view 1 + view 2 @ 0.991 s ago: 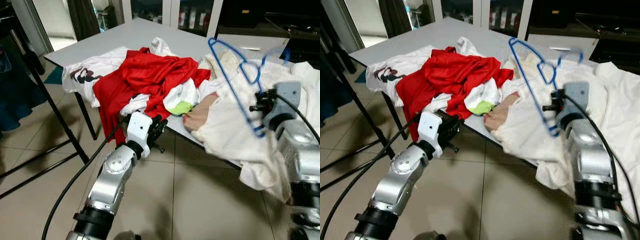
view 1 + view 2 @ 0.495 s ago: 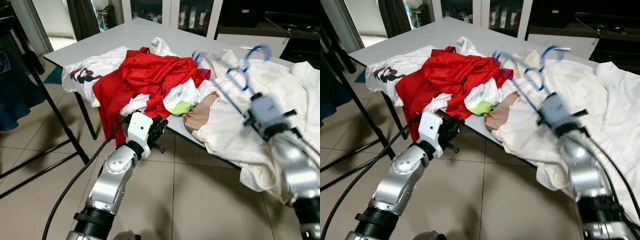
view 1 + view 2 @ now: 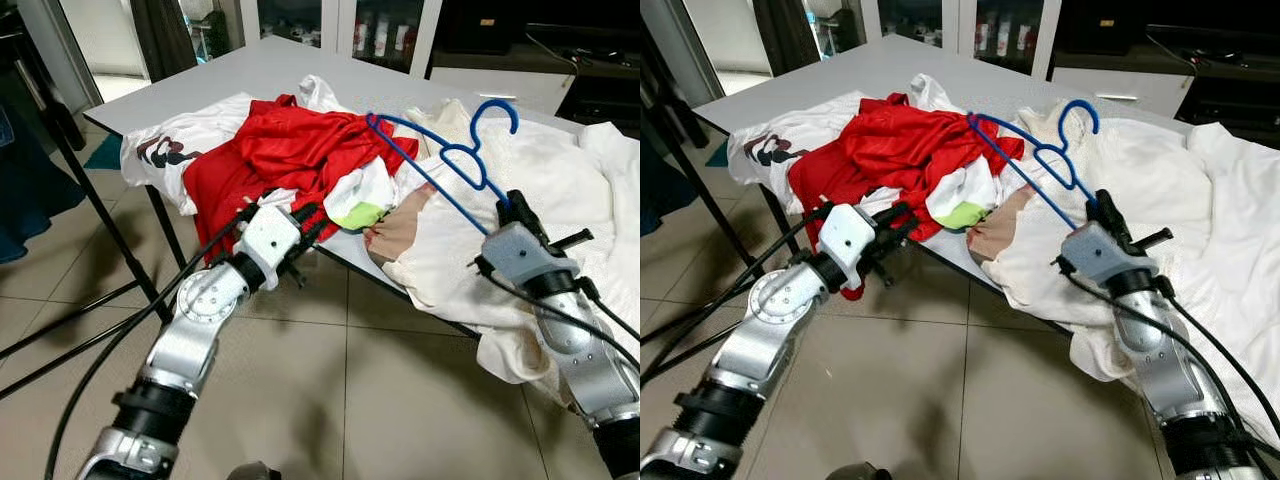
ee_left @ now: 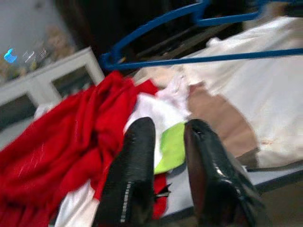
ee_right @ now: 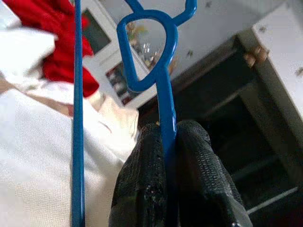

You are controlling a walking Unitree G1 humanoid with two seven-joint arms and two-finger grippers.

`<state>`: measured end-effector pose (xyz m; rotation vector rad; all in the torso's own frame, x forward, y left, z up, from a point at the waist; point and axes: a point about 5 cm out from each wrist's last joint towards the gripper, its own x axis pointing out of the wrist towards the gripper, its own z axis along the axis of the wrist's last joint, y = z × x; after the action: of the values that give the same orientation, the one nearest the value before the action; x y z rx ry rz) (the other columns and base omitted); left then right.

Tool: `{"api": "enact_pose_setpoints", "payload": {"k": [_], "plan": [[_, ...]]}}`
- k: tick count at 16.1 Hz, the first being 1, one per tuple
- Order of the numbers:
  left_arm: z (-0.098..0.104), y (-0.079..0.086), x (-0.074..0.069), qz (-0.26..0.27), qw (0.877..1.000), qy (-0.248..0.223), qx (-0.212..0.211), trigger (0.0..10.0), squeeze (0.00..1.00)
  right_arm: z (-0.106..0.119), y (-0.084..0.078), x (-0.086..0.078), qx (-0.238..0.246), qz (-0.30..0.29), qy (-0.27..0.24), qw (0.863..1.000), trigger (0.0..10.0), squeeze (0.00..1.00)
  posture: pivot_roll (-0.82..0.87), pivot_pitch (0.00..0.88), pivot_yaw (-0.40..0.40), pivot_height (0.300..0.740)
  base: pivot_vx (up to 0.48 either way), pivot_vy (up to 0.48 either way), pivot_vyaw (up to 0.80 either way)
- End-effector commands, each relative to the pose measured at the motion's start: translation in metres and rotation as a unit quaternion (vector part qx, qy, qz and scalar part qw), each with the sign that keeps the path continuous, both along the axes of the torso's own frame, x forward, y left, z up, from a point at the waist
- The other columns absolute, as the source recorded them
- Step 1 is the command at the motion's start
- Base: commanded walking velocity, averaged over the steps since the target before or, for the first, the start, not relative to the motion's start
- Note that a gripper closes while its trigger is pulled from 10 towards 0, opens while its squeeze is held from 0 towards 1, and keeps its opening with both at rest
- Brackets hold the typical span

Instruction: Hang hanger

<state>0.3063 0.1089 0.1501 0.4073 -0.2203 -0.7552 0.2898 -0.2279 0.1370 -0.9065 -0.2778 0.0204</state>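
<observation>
Slippage is judged the main risk: the hanger (image 3: 440, 150) is pinched by the right gripper (image 3: 515, 210) on one thin blue arm alone, so a quick swing could be expected to twist the plastic between the closed fingers (image 5: 142, 189). In the right wrist view the fingers are seen pressed tight on either side of that arm, below its loop. The hanger is held in the air over the clothes on the table (image 3: 250, 70), tilted, with its hook up toward the far side and its long lower bar stretched toward the red garment (image 3: 290, 150).

A second hazard is snagging. The far corner of the hanger hangs just above the red garment and near the white cloth (image 3: 480, 260), and either could be caught and dragged if the hanger is carried off low.

The left gripper (image 3: 305, 225) is held at the near table edge, just beside the red garment and a white piece with a green patch (image 3: 360, 215). Its fingers (image 4: 132, 179) stand slightly apart and nothing is held between them.

A dark rack frame (image 3: 80, 160) stands on the tiled floor to the left; whether it is meant as the hanging place cannot be told. The table corner and the left arm lie between hanger and frame, so a wide carry would probably be needed.
</observation>
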Motion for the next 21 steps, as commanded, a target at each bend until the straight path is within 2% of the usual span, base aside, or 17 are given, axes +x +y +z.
{"api": "enact_pose_setpoints", "payload": {"k": [1, 4, 7, 8, 9, 12, 14, 21], "plan": [[0.006, 0.000, 0.002, -0.032, 0.999, -0.023, 0.032, 10.0, 1.00, 0.008, 0.006, -0.004, -0.021, 0.030, -0.033, 0.999, 0.0, 0.00, 0.05, 0.000, 0.018, 0.740, 0.000, 0.000, 0.00], [0.013, 0.003, 0.006, -0.047, 0.994, -0.071, 0.066, 10.0, 1.00, 0.005, 0.018, -0.010, -0.066, 0.071, -0.049, 0.994, 0.0, 0.00, 0.05, 0.000, 0.019, 0.740, 0.000, 0.000, 0.00], [0.016, 0.003, 0.007, -0.043, 0.993, -0.089, 0.065, 10.0, 1.00, -0.002, 0.024, -0.015, -0.105, 0.103, -0.052, 0.988, 0.0, 0.00, 0.05, 0.000, 0.019, 0.740, 0.000, 0.000, 0.00], [0.017, 0.004, 0.009, -0.039, 0.992, -0.095, 0.067, 10.0, 0.72, -0.003, 0.025, -0.018, -0.114, 0.115, -0.055, 0.985, 0.0, 0.00, 0.05, 0.000, 0.018, 0.740, 0.000, 0.000, 0.00], [0.017, 0.006, 0.012, -0.031, 0.991, -0.103, 0.081, 10.0, 0.00, -0.005, 0.028, -0.023, -0.144, 0.140, -0.062, 0.978, 0.0, 0.00, 0.05, 0.000, 0.016, 0.740, 0.000, 0.000, 0.00], [0.018, 0.011, 0.016, -0.027, 0.989, -0.111, 0.097, 10.0, 0.00, -0.005, 0.032, -0.025, -0.173, 0.162, -0.079, 0.968, 0.0, 0.00, 0.05, 0.000, 0.016, 0.740, 0.000, 0.000, 0.00], [0.016, 0.014, 0.020, -0.024, 0.987, -0.115, 0.114, 10.0, 0.00, -0.004, 0.040, -0.030, -0.198, 0.187, -0.100, 0.957, 0.0, 0.00, 0.06, 0.000, 0.017, 0.740, 0.000, 0.000, 0.00], [0.002, 0.012, 0.024, -0.041, 0.987, -0.086, 0.131, 10.0, 0.00, -0.006, 0.055, -0.042, -0.216, 0.229, -0.131, 0.940, 0.0, 0.00, 0.05, 0.000, 0.035, 0.740, 0.000, 0.000, 0.00]]}}
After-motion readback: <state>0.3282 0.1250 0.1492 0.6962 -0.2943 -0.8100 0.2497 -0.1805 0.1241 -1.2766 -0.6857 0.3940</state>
